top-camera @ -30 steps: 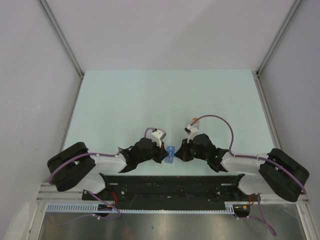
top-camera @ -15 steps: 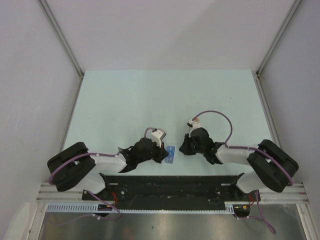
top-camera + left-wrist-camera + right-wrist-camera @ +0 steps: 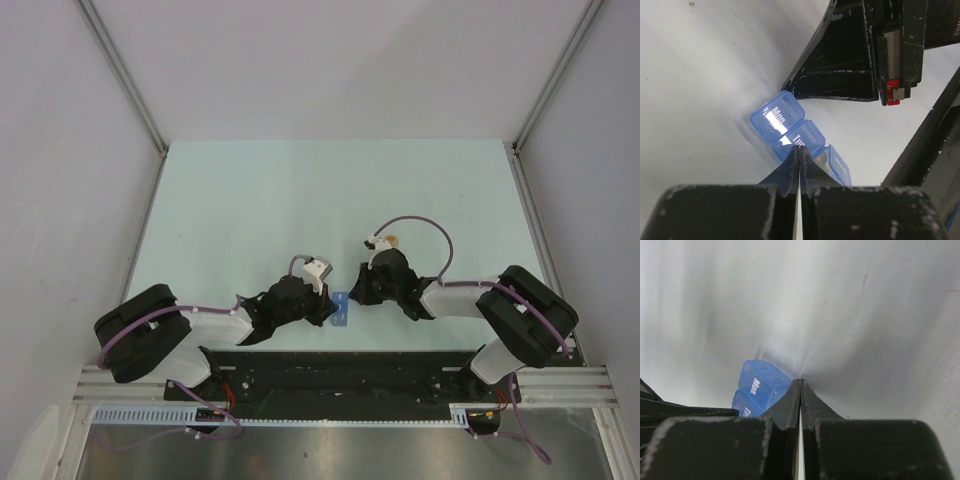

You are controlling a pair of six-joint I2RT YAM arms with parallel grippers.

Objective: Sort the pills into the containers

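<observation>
Pill box (image 3: 785, 122), centre: translucent blue plastic, smooth and glossy, with a bright highlight and white lettering on the lids. Left gripper (image 3: 799, 149), lower centre: matt black, edges scuffed pale. Table (image 3: 300, 200): smooth, matt, pale, with a few dark specks. Metal plate (image 3: 330, 450), bottom edge: dull brushed grey. Cable (image 3: 412, 219): smooth purple sheathing.

Blue pill box (image 3: 795, 135) — white lettering.

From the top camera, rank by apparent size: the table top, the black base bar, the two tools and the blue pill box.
Largest: table top
Then: black base bar
Then: left tool and right tool, too alike to rank
Smallest: blue pill box
</observation>
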